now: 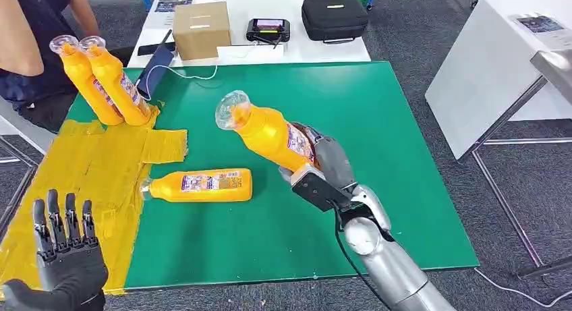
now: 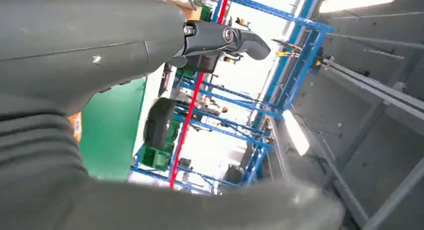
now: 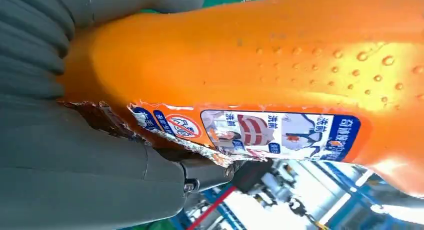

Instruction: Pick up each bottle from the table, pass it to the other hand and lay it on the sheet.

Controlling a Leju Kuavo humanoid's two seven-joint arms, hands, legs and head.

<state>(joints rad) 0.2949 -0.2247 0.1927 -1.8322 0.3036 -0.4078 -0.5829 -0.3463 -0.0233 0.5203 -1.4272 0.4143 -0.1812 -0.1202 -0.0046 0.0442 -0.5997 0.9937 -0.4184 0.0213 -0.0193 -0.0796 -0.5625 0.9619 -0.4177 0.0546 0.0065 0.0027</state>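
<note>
Above the green mat, my right hand holds an orange bottle by its lower body, fingers wrapped round it, the clear cap tilted up and toward my left. Close up from the right wrist, my fingers press against the bottle's side just beside the label, whose foil edge is torn and curling where I grip. Beads of wet stand on the plastic, so I judge the surface slippery and the label a poor place to bear on; it may slide or tear further.

Down at my near left, my left hand hovers over the near end of the yellow sheet, palm up and fingers spread, holding nothing. It is well apart from the bottle I carry.

My guess is that the bottle is fairly stiff plastic that gives a little under squeeze, and heavy enough toward the base if full, though I cannot tell how full it is. For the pass I would take it with the left hand round the bare shoulder below the cap, clear of my right fingers, and let go only once it is firmly wrapped.

Two bottles stand side by side at the far end of the sheet, touching each other. Another bottle lies on its side on the mat, its cap just at the sheet's edge.
</note>
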